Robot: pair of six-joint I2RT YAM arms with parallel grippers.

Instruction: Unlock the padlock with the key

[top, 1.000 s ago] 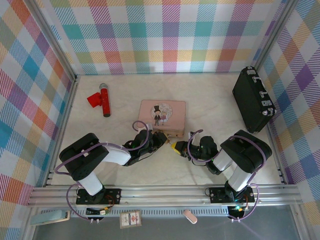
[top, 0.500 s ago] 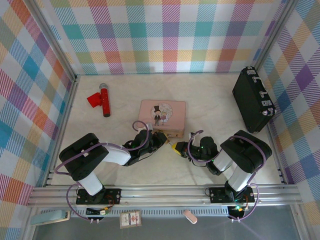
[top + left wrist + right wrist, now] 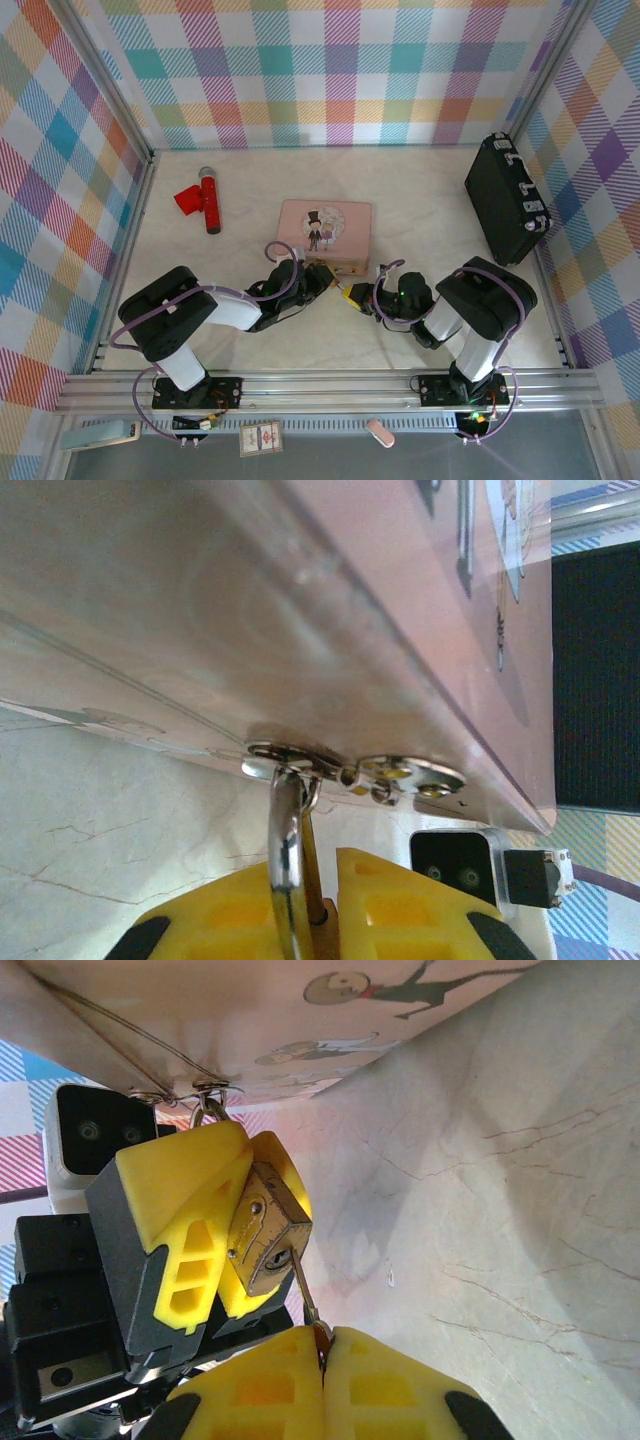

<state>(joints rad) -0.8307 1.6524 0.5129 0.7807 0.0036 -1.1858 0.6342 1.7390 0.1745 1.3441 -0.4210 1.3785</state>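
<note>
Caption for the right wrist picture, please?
Right gripper holds the key at the keyhole of the padlock, gripped by the left gripper, hooked to the pink box.

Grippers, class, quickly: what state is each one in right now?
Left gripper: closed on the padlock.
Right gripper: closed on the key.

Pale marbled table carries pink tin box, red toy microphone, black case by right wall
</note>
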